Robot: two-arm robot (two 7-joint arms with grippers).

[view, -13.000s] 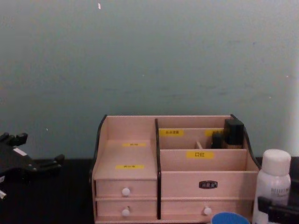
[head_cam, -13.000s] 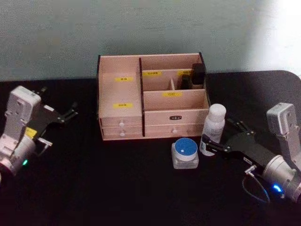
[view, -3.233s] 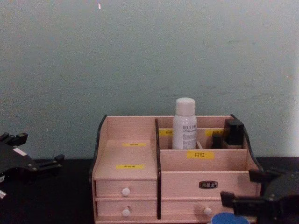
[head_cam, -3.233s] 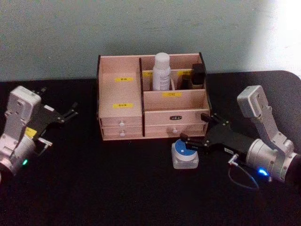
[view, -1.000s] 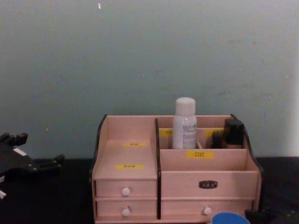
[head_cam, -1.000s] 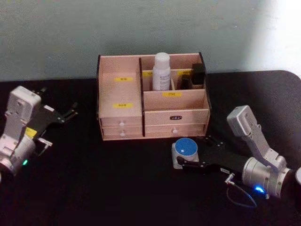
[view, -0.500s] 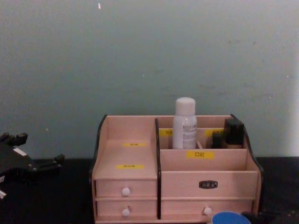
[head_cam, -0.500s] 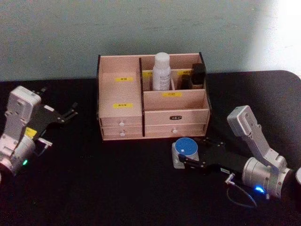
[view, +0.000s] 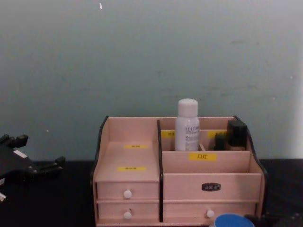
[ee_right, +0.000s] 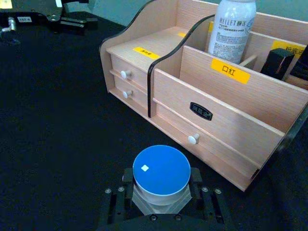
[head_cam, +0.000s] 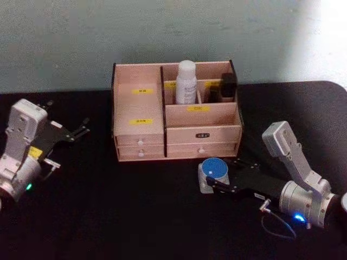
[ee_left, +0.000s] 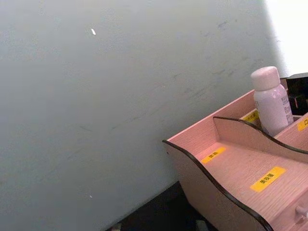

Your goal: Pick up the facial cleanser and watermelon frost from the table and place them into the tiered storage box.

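Note:
The tiered storage box (head_cam: 140,110) (view: 208,166) stands at the table's back middle. A white bottle, the facial cleanser (head_cam: 185,84) (ee_right: 231,33) (view: 187,126) (ee_left: 270,102), stands upright in its rear compartment. The watermelon frost (head_cam: 214,168) (ee_right: 161,169) (view: 232,221), a clear jar with a blue lid, rests on the table just before the box's right drawers. My right gripper (head_cam: 221,172) (ee_right: 161,175) lies low on the table, its fingers pressed against both sides of the jar. Far to the left, my left gripper (head_cam: 84,126) (view: 40,151) is parked, open and holding nothing.
Dark small items (head_cam: 227,85) fill the box's rear right compartment. The black table (head_cam: 135,216) has free room left of and in front of the jar. A grey-green wall (view: 151,56) stands close behind the box. A blue cable (head_cam: 279,225) loops by the right wrist.
The cleanser went from the table into the box's rear compartment. Over the last second my right gripper's fingers drew in around the jar. The left arm stayed still.

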